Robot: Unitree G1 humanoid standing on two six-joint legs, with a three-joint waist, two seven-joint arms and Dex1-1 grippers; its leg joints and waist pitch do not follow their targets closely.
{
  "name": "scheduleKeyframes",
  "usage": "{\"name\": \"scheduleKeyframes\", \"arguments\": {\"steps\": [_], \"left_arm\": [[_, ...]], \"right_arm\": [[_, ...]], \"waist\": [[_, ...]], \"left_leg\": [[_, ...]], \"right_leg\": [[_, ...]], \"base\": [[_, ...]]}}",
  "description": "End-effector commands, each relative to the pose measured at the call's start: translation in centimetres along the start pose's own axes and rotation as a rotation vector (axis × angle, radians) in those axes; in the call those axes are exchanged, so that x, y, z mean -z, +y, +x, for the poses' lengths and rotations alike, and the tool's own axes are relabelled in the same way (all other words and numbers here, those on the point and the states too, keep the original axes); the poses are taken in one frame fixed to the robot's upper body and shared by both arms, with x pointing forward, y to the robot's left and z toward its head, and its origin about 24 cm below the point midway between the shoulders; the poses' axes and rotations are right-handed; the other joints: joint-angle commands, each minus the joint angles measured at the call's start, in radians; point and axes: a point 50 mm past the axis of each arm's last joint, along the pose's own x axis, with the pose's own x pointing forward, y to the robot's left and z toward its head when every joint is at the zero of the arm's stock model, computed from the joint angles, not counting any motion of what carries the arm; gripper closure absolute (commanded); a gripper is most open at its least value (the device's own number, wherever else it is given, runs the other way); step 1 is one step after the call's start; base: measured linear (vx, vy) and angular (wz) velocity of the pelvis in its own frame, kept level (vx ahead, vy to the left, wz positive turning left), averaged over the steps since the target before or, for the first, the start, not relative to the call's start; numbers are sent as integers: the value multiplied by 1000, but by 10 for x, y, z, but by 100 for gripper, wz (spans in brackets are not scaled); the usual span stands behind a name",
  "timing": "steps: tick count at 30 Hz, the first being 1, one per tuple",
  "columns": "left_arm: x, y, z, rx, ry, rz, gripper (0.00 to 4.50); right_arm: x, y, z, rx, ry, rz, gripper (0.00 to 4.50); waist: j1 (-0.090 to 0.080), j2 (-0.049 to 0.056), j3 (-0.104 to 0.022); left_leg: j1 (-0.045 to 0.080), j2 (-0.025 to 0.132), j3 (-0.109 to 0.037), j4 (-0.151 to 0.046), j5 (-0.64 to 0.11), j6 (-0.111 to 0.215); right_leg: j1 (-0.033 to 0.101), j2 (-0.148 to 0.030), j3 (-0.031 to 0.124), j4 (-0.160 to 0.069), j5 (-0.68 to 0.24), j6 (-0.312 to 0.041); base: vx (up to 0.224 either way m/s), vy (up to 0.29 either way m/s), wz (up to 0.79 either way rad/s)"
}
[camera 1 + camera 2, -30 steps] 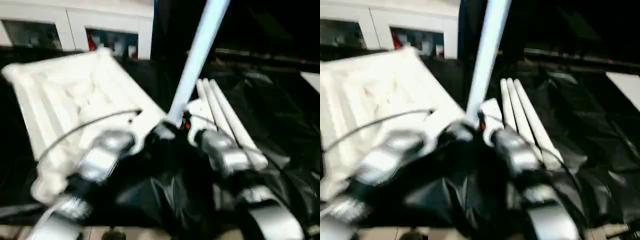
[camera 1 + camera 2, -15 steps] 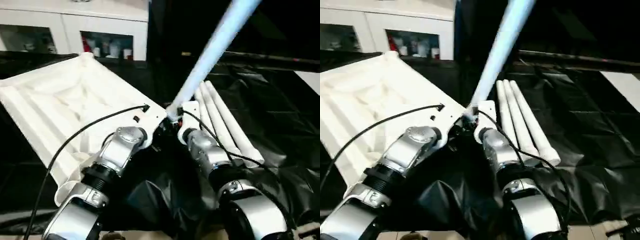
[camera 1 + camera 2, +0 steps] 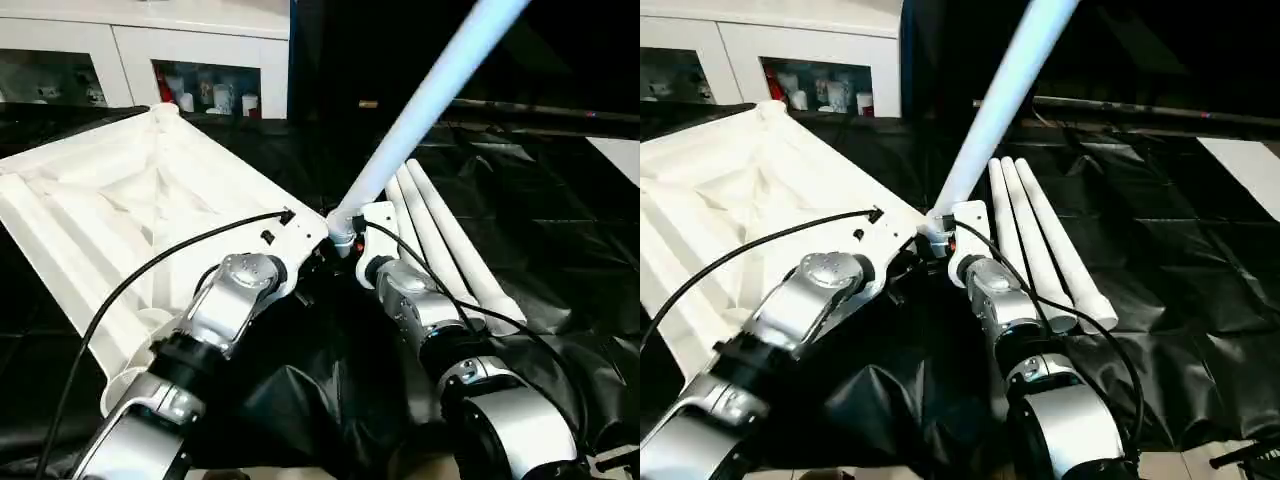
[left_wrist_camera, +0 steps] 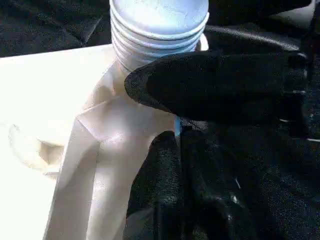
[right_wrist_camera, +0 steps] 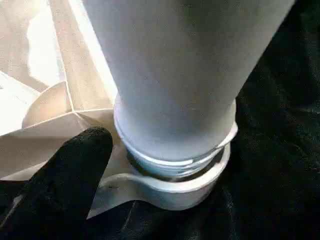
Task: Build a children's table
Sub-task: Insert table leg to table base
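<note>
The tabletop [image 3: 130,215] is lying tilted, underside up, on the black-draped counter [image 3: 560,220]. A leg [image 3: 420,110] is standing slanted in its corner socket [image 5: 175,185]. The left hand [image 4: 215,100] is clenched against that corner; the right hand [image 3: 352,243] is spreading, released. Three legs [image 3: 1040,240] are lying beside.

We are looking down on crinkled black plastic sheeting [image 3: 560,240] covering the work surface across the lower and right frame. A white cabinet [image 3: 130,45] with glass doors is standing at the upper left, small items [image 3: 215,98] sitting inside. Darkness is filling the upper right.
</note>
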Motion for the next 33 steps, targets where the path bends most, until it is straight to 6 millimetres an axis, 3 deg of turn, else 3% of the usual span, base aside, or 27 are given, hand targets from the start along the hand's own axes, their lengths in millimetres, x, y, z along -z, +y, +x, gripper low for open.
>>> {"name": "scheduleKeyframes", "arguments": {"steps": [1, 10, 18, 24, 28, 33], "left_arm": [[4, 2, -3, -6, 13, 18, 450], [8, 5, -9, -5, 24, 28, 450], [9, 4, -13, 2, 35, 37, 450], [11, 3, -14, 5, 39, 40, 450], [13, 2, -15, 18, 34, 55, 450], [13, -12, -23, 182, -59, 258, 450]], "right_arm": [[-1, -7, -3, 15, -17, -37, 5], [-16, -11, -7, -10, -118, -91, 5], [-30, -10, -8, -48, -194, -133, 5], [-30, -9, -9, -53, -199, -138, 5], [-18, -3, -13, -84, -185, -138, 5], [-16, 0, -15, -102, -188, -140, 5]], "waist": [[6, 16, -72], [1, 15, -68], [2, 15, -71], [3, 12, -75], [4, 11, -76], [8, 14, -77]], "left_leg": [[3, 23, -6, -66, -249, -4], [5, 24, -8, -69, -295, -8], [4, 25, -6, -69, -271, -3], [2, 25, -4, -66, -241, 2], [0, 26, -5, -66, -233, 4], [-1, 26, -8, -68, -232, 6]], "right_leg": [[50, -74, 56, -75, -250, -151], [47, -76, 56, -85, -338, -129], [48, -74, 57, -79, -283, -149], [50, -73, 57, -73, -241, -156], [51, -74, 57, -74, -249, -146], [51, -77, 57, -78, -256, -143]], "base": [[0, 0, 0], [0, 0, 0], [0, 0, 0], [0, 0, 0], [0, 0, 0], [0, 0, 0]]}}
